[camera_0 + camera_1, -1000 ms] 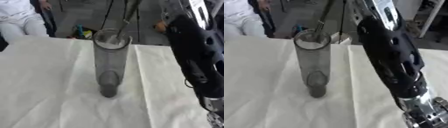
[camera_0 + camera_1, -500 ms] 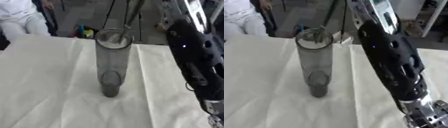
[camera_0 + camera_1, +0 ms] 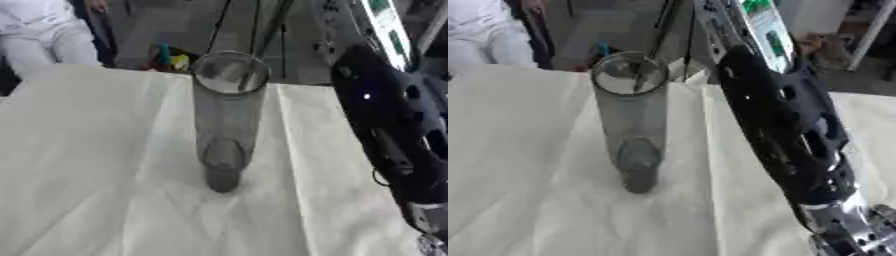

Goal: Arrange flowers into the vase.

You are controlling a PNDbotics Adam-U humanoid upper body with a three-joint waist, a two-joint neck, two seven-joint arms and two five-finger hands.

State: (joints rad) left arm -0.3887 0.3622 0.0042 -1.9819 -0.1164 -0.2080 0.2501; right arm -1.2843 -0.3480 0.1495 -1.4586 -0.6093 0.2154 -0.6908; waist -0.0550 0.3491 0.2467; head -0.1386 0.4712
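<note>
Vase (image 3: 226,117) stands upright on the cloth (image 3: 105,165), left of my right arm (image 3: 785,125). I can't see either hand, so its grasp is unknown. Stems (image 3: 269,30) slant into the rim; I'd lower them straight, avoiding tipping it.

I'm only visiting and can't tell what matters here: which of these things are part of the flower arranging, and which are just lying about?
Part of the job:
- clear vase, upright on the white tablecloth
- thin stems reaching into its mouth
- robot's right arm; its hand is hidden

Lying about:
- colourful items on the floor beyond the table
</note>
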